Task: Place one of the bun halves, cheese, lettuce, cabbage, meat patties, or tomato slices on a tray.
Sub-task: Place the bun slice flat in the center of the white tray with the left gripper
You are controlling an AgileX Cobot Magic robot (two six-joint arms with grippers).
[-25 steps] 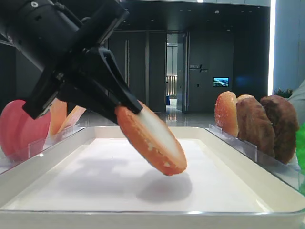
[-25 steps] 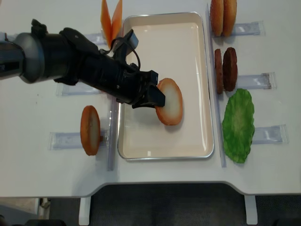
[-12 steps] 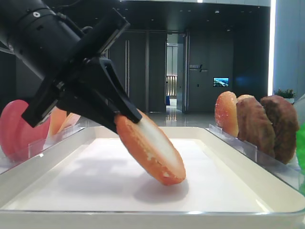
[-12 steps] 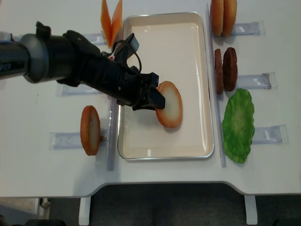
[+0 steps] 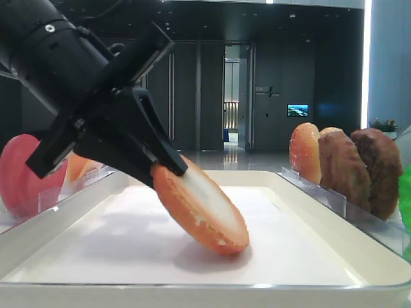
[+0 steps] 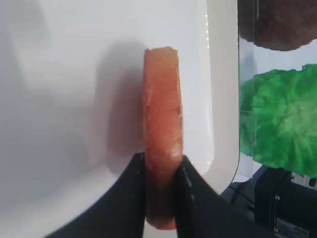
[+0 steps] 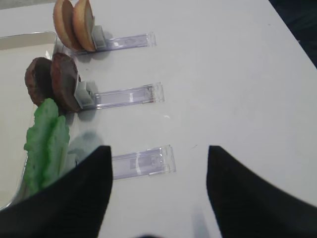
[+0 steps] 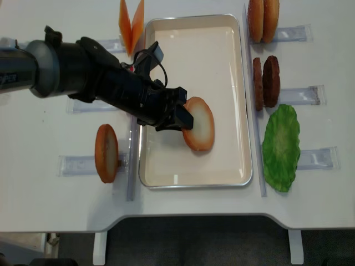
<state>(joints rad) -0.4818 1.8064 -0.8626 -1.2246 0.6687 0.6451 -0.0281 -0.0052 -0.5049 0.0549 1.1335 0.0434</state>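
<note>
The black left gripper point(image 8: 186, 119) is clamping the upper edge of the thick round golden-brown bun half with a pale flat face point(image 8: 199, 124), and its fingers are covering that edge in the left wrist view, while the bun half is tilting with its lower edge resting on the liner of the large shallow white rectangular tray point(image 8: 233, 83), just toward 6 o'clock of the tray's centre in the overhead view. The black right gripper point(image 7: 158, 198) is showing only two dark finger silhouettes standing apart with nothing between them over the white table point(image 7: 237, 74), their bases being cut off by the bottom edge. The clear plastic holder strips point(image 7: 141, 162) are carrying marks too small to read, and the white lettering on the left arm sleeve point(image 8: 11, 47) is being cropped at 9 o'clock of the overhead view.
</note>
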